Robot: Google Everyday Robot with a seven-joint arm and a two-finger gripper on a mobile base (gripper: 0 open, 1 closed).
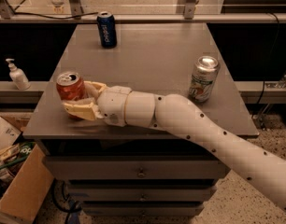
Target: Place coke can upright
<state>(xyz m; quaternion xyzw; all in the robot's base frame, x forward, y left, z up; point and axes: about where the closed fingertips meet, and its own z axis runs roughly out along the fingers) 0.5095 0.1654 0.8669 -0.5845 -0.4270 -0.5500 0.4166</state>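
While the gripper grasps the coke can at the desk's left edge, it seems tilted. Release might topple it.

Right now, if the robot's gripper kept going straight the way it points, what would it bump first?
The gripper holds the coke can between its fingers, so that comes first. Past it the table ends; a white pump bottle stands further left, maybe off that line.
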